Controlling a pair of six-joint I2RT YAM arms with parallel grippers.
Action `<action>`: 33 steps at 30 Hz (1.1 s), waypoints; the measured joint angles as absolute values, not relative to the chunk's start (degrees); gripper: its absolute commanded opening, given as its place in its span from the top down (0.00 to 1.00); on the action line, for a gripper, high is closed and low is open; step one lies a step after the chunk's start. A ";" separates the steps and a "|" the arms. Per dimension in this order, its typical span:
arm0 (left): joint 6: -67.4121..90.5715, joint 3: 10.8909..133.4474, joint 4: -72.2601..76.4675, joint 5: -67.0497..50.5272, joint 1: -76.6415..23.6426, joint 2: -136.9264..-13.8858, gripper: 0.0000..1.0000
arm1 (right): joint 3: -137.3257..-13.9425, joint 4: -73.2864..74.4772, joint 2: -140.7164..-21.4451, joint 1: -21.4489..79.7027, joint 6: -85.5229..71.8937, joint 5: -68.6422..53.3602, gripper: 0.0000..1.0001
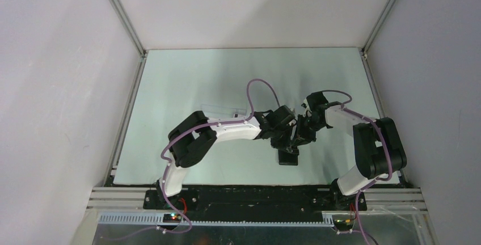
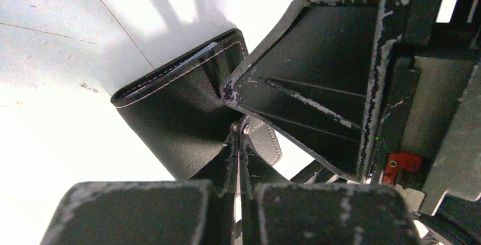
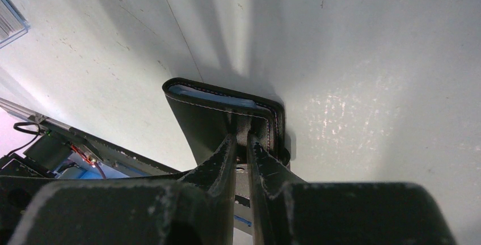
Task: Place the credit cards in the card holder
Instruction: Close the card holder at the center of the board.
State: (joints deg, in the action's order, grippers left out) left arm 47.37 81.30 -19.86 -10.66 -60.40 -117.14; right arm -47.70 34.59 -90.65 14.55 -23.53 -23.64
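Note:
The card holder (image 1: pixel 288 157) is a folded black wallet near the table's front centre, where both arms meet. My right gripper (image 3: pixel 248 134) is shut on its edge (image 3: pixel 198 120) by the stitched corner. My left gripper (image 2: pixel 238 131) is shut, its tips pressed against the wallet (image 2: pixel 170 120) at the snap stud, with the grey snap tab (image 2: pixel 265 146) lying beside one finger. I see nothing between its fingers. A pale blue strip (image 3: pixel 210 93) shows inside the fold; I cannot tell whether it is a pocket or a card. No loose credit cards are in view.
A clear plastic box (image 1: pixel 220 110) lies on the pale green table behind the left arm, and its corner (image 3: pixel 10 22) shows in the right wrist view. The right gripper's body (image 2: pixel 340 86) fills the right of the left wrist view. White walls (image 1: pixel 62 86) enclose the table.

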 measured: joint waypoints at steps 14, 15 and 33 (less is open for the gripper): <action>47.42 81.30 -19.38 -10.57 -59.59 -117.49 1.00 | -47.83 34.46 -90.65 14.85 -23.53 -23.66 0.83; 47.44 81.25 -19.27 -10.61 -59.53 -117.58 1.00 | -47.88 34.50 -90.65 14.90 -23.53 -23.66 0.83; 47.48 81.10 -18.55 -11.11 -59.51 -117.99 1.00 | -48.58 35.33 -86.26 15.81 -23.51 -22.65 0.80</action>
